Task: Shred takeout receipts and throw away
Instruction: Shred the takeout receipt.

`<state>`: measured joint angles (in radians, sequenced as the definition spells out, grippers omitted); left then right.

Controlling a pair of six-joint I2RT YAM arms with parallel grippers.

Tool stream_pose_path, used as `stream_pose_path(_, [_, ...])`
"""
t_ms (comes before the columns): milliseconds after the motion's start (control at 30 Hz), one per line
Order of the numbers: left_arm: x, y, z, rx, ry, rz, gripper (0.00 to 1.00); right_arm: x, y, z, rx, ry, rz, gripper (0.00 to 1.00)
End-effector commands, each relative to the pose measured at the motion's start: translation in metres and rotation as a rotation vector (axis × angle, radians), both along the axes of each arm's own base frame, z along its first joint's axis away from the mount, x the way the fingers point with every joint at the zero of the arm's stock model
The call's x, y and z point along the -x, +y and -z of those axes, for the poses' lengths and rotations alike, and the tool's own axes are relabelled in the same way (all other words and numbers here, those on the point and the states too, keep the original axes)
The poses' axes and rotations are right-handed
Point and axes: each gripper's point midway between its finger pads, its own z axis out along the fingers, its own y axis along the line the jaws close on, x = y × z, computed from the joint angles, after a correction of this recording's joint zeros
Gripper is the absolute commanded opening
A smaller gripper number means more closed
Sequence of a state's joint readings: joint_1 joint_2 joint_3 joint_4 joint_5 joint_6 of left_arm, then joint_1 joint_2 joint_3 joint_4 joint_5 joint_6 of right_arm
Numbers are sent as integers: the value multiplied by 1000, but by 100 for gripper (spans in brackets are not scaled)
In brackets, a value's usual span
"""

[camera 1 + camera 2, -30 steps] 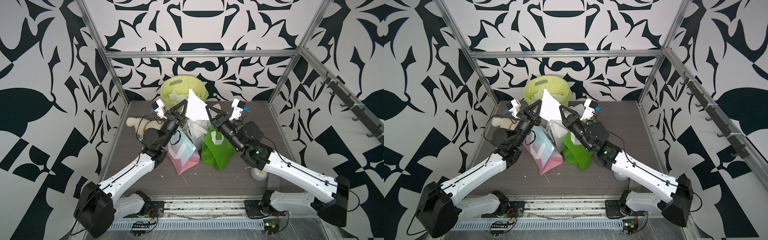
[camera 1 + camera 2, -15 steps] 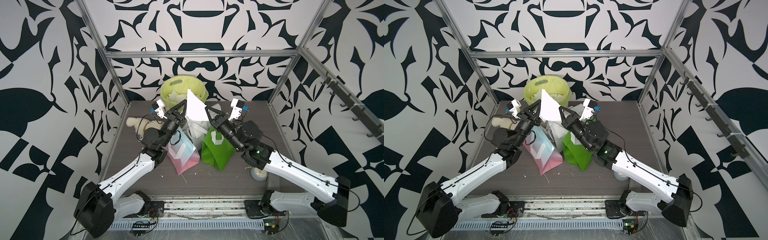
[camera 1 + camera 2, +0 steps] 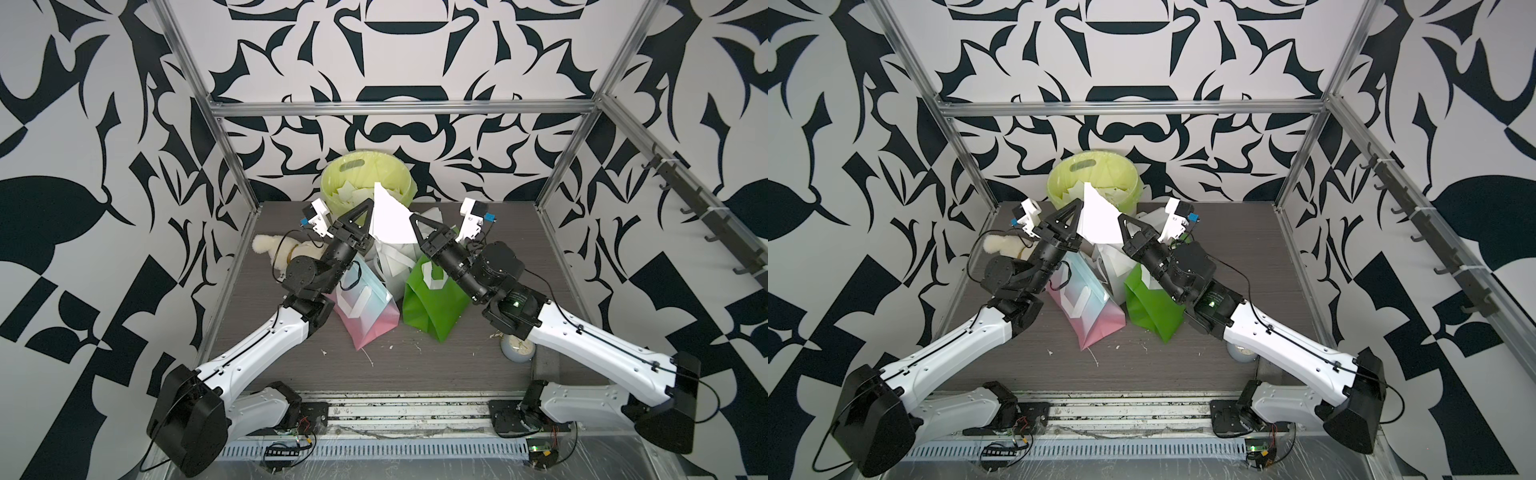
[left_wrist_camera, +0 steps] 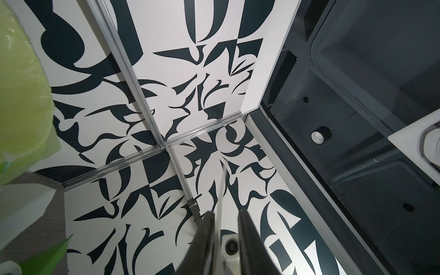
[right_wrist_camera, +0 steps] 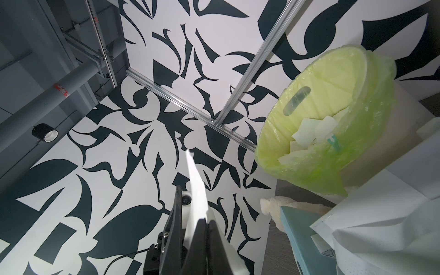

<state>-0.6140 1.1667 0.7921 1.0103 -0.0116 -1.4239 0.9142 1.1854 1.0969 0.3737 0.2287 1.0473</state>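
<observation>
A white takeout receipt (image 3: pixel 388 216) (image 3: pixel 1098 218) hangs in the air above the gift bags, in front of the lime-lined bin (image 3: pixel 365 174) (image 3: pixel 1092 174). My right gripper (image 3: pixel 412 217) (image 5: pixel 206 220) is shut on one edge of the receipt (image 5: pixel 195 185). My left gripper (image 3: pixel 369 202) (image 4: pixel 226 213) stands at the opposite edge with its jaws a little apart. In the left wrist view the receipt (image 4: pixel 221 190) shows edge-on beside one finger, with a gap to the other finger. White torn scraps (image 5: pixel 312 133) lie in the bin (image 5: pixel 321 107).
Under the grippers lie a pink-and-teal gift bag (image 3: pixel 365 307), a green gift bag (image 3: pixel 432 303) and a white paper bag (image 3: pixel 395 262). A cream plush toy (image 3: pixel 274 253) lies at the back left. A small bowl (image 3: pixel 515 347) sits under the right arm. Tiny scraps (image 3: pixel 368 357) dot the table front.
The left gripper's jaws have parted slightly around the receipt. Both arms and the sheet stay in nearly the same place.
</observation>
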Motion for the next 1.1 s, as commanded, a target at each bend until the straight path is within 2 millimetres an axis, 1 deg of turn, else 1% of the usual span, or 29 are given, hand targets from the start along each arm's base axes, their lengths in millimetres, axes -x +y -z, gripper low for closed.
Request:
stream_pose_path(0, [7, 4, -6, 12, -28, -6, 23, 9, -10, -36, -77, -60, -1, 0])
stream_pose_path(233, [5, 1, -4, 6, -26, 0, 23, 11, -4, -40, -93, -74, -30, 0])
stream_pose_path(333, [4, 0, -4, 3, -25, 3, 23, 9, -2, -38, -96, -70, -32, 0])
stream_pose_path(400, [4, 0, -4, 0, -26, 3, 23, 13, 5, -38, -87, -75, -70, 0])
stream_pose_path(533, [5, 0, -4, -6, -30, 3, 20, 12, 6, -36, -83, -73, -72, 0])
stream_pose_path(667, [6, 0, -4, -17, -31, -3, 12, 13, 8, -36, -77, -77, -83, 0])
stream_pose_path(767, [7, 1, -4, -32, -40, -13, 1, 15, 10, -37, -53, -96, -93, 0])
stream_pose_path(900, [12, 4, -6, -80, -64, -43, 0, 27, 11, -40, 45, -198, -119, 0])
stream_pose_path(933, [15, 4, -8, -109, -84, -53, 0, 31, 10, -39, 93, -235, -121, 4])
stream_pose_path(1033, [27, 2, -15, -256, -168, -88, 0, 39, 3, -30, 260, -316, -103, 25])
stream_pose_path(1067, [31, -1, -15, -326, -192, -94, 0, 43, 1, -27, 326, -356, -101, 30])
